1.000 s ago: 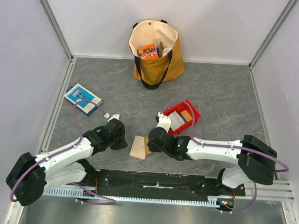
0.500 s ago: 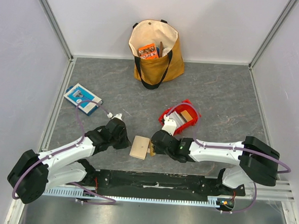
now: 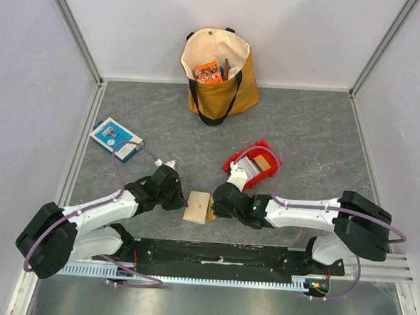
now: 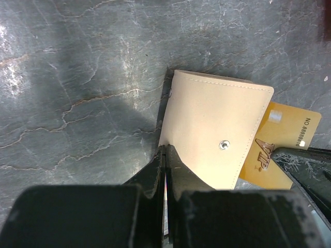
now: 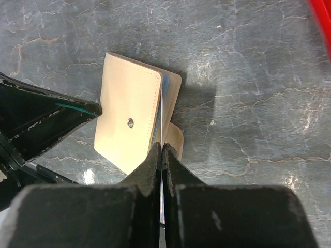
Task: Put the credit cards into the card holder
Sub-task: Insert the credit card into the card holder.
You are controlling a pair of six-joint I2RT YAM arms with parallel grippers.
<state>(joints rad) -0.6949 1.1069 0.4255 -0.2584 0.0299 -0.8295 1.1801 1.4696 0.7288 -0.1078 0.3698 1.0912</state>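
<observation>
- Top external: high overhead at the near edge, looking down on the whole table [image 3: 304, 127].
- Left wrist: close in, looking along the left pincer [image 4: 164, 152]; the card holder [image 4: 214, 132] lies just past its tips, with a credit card [image 4: 282, 150] beyond.
- Right wrist: equally close (from the opposite side), with the same card holder just ahead of the right pincer [image 5: 162, 150].

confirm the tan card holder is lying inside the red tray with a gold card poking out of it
No: the card holder lies on the table, outside the red tray, as the top external view shows. A gold card does poke out.
</observation>
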